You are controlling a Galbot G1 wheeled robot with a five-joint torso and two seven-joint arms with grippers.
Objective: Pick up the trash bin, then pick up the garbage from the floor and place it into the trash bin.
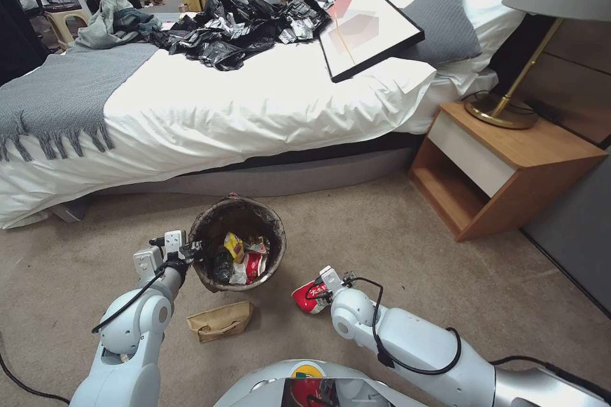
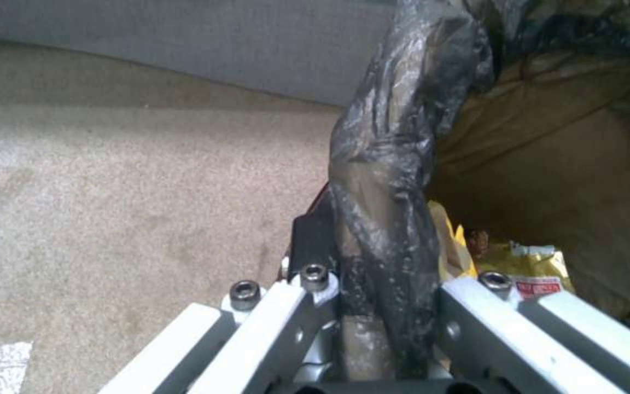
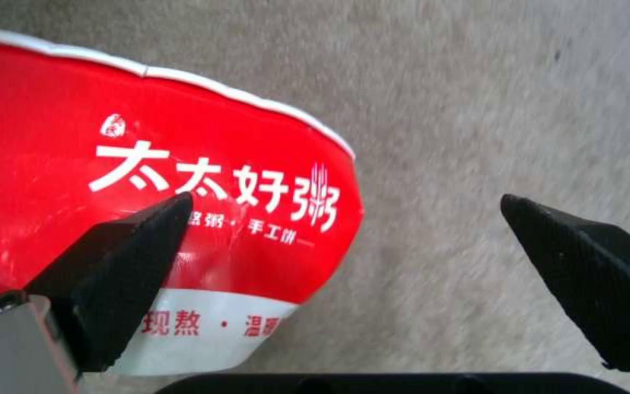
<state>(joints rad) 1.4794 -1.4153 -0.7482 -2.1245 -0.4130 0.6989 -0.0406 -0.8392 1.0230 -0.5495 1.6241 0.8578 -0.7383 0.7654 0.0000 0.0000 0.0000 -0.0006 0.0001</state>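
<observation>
— What were the grippers doing when you looked?

— The left gripper (image 1: 188, 250), lower left of the head view, was clamped on the rim of the bin (image 1: 275, 236), its fingers pinching the bag-lined edge; in the left wrist view the dark bag (image 2: 388, 164) ran straight between them. The right gripper (image 3: 344, 262) hung spread wide and empty just over the red cup (image 3: 147, 180), one pad (image 3: 122, 262) in front of the cup, the other (image 3: 585, 273) over bare carpet.

— And the bin?

— Lower centre of the head view, in front of the bed (image 1: 254, 108).

— How far along, you reckon?

— Bin secured, I'd say. Several packets (image 1: 245, 261) lay inside, yellow and red ones. Left on the floor: that cup, and a paper bag (image 1: 219, 320) just below the bin. So well on, not finished.
</observation>
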